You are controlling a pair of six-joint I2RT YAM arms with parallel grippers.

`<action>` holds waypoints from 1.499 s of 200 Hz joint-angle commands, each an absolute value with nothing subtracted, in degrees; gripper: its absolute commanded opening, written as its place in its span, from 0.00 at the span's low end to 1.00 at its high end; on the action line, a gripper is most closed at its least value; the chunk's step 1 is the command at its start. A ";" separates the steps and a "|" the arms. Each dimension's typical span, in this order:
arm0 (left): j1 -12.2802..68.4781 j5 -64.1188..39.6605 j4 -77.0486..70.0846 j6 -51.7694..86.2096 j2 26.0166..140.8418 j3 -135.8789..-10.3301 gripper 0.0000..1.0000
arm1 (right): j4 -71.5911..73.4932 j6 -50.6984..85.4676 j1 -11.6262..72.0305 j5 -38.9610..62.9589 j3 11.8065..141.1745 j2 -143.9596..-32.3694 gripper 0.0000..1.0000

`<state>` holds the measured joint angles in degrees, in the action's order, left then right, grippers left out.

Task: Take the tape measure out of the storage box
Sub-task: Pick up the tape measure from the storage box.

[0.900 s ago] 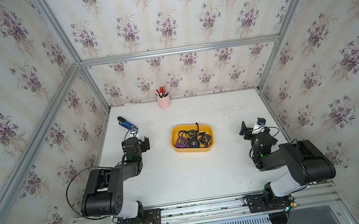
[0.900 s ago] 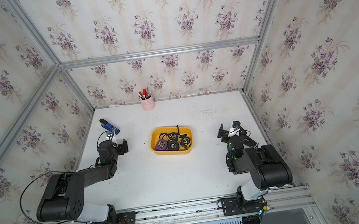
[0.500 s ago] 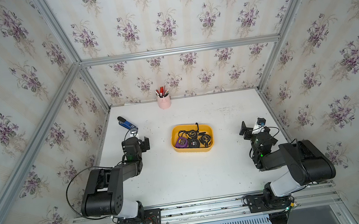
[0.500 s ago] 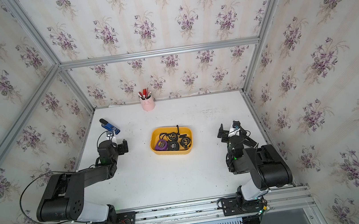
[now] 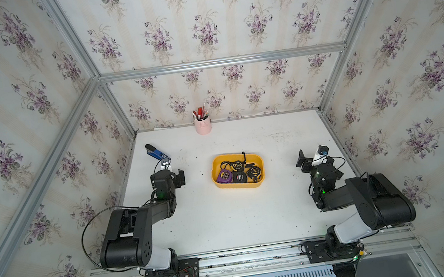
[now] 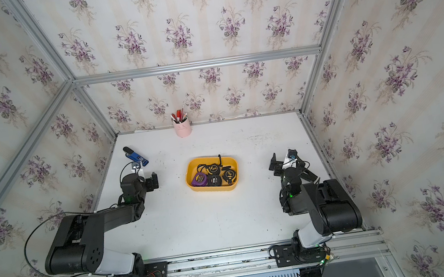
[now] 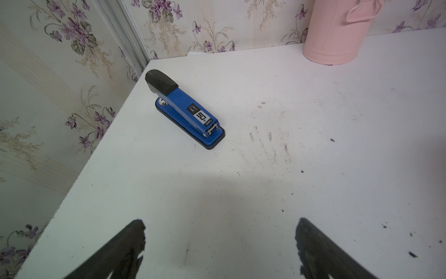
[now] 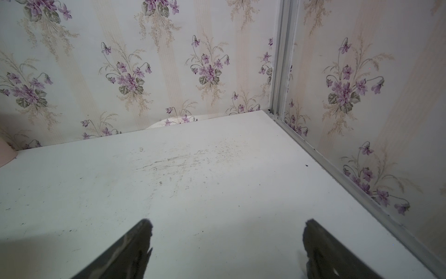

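Yellow storage box [image 5: 238, 186] [image 6: 212, 189] sits mid-table in both top views: shallow plastic tub, rectangular, rounded corners, glossy. All tape measures are inside it, none lifted. The purple tape measure [image 5: 223, 176] lies at the end toward the left arm. Beside it are the black tape measures [image 5: 238, 176] (looks like three), chunky rounded cases, some with yellow trim. Thin black straps [image 5: 243, 155] loop among them, one poking over the far rim.

On the left side, the left gripper [image 7: 220, 224] is released: jaws spread wide, nothing between them, dark matte fingers [image 7: 125, 246] over bare table [image 7: 241, 193], well apart from the box. Same for the right gripper [image 8: 228, 223]: released, wide, empty, on the right side, well apart from the box.

The table is a flat white board, scuffed, with grey streaks and dark specks. A blue metal stapler [image 7: 185, 110] with a black end cap and dark base lies ahead of the left gripper, near the left wall. The pink pen cup [image 5: 203, 125] is cylindrical and smooth, against the back wall, with red and white pens [image 5: 200, 113] sticking up. The walls [image 5: 200, 18] have floral wallpaper, purple sprigs on pale stripes, with aluminium rails [image 5: 220, 62] at the edges.
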<state>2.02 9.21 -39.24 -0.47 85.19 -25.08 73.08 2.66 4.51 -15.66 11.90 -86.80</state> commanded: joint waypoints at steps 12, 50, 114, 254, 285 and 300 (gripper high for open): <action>2.26 13.27 -27.06 1.12 79.19 -30.62 1.00 | 68.20 0.84 6.64 -20.23 13.94 -83.74 1.00; 4.91 15.88 -8.71 4.99 74.02 -40.15 1.00 | 49.03 2.86 6.59 -23.10 22.72 -79.80 1.00; 19.32 14.40 23.06 10.13 77.91 -61.64 1.00 | 33.86 9.06 6.88 -21.78 26.91 -72.58 1.00; 40.05 -1.80 45.42 25.37 109.29 -96.02 1.00 | 0.01 22.39 9.85 -5.15 39.32 -63.58 1.00; 39.99 -3.98 47.70 22.51 115.09 -100.10 1.00 | -3.81 20.46 9.87 -3.95 39.71 -60.11 1.00; 39.94 -5.03 48.45 21.32 118.00 -101.93 1.00 | -3.21 19.95 9.92 -2.13 39.22 -59.09 1.00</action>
